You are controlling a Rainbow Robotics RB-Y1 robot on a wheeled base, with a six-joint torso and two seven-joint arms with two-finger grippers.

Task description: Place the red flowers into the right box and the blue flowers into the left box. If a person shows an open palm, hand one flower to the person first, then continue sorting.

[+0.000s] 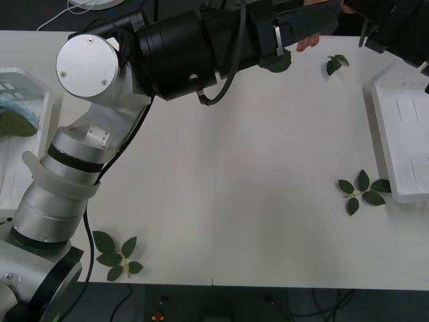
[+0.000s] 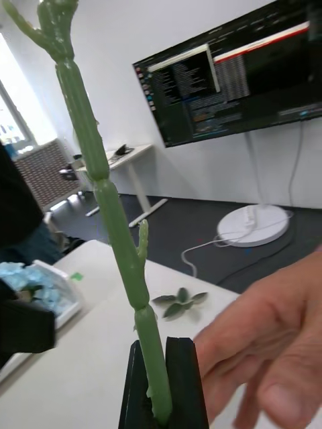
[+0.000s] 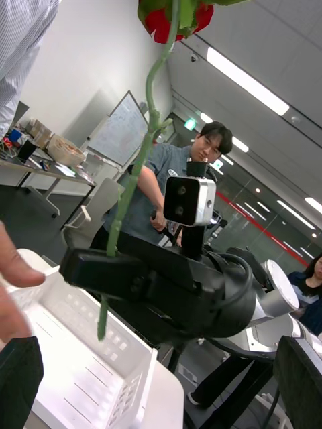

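My right gripper (image 2: 159, 365) is shut on the thin green stem (image 2: 111, 201) of a red flower, holding it upright above the table's far right. Seen from the left wrist, the red flower (image 3: 176, 17) tops that stem. A person's open hand (image 2: 268, 348) is right beside the held stem; it also appears at the table's far edge (image 1: 308, 41). My left gripper (image 3: 157, 365) is open, raised near the right gripper, fingers apart and holding nothing. Blue flowers (image 1: 17, 104) lie in the left box (image 1: 45, 100). The right box (image 1: 402, 134) sits at the table's right edge.
Loose green leaf sprigs lie near the front left (image 1: 117, 255), beside the right box (image 1: 362, 188) and at the far edge (image 1: 335, 64). My left arm (image 1: 167, 54) stretches across the far side of the table. The middle of the table is bare.
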